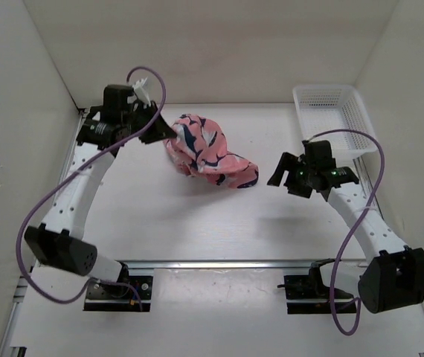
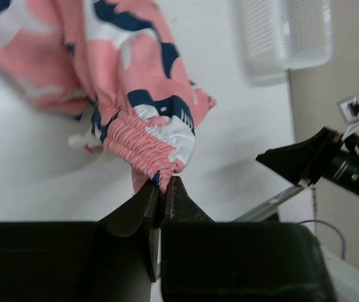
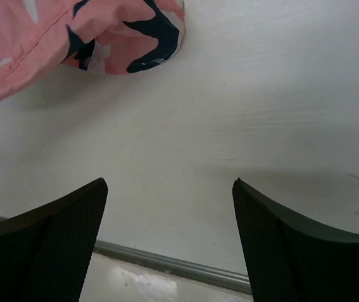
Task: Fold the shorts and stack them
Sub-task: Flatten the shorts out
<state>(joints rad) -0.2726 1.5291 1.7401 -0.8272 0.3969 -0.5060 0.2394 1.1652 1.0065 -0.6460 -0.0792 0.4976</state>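
Evidently limp and light, the shorts (image 1: 208, 152) are sagging from the left gripper (image 2: 161, 191) clamping their waistband (image 2: 145, 143), the right gripper (image 3: 170, 184) gaping empty.

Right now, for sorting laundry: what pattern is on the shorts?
The shorts are coral-pink with navy-and-white shapes; left wrist view.

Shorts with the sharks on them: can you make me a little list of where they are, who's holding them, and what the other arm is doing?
shorts: sagging from the left gripper above the table, not folded yet
left gripper: shut, pinching the stretchy waistband of the shorts
right gripper: open, holding nothing, to the right of the shorts and not touching them
basket: white mesh, far right corner of the table
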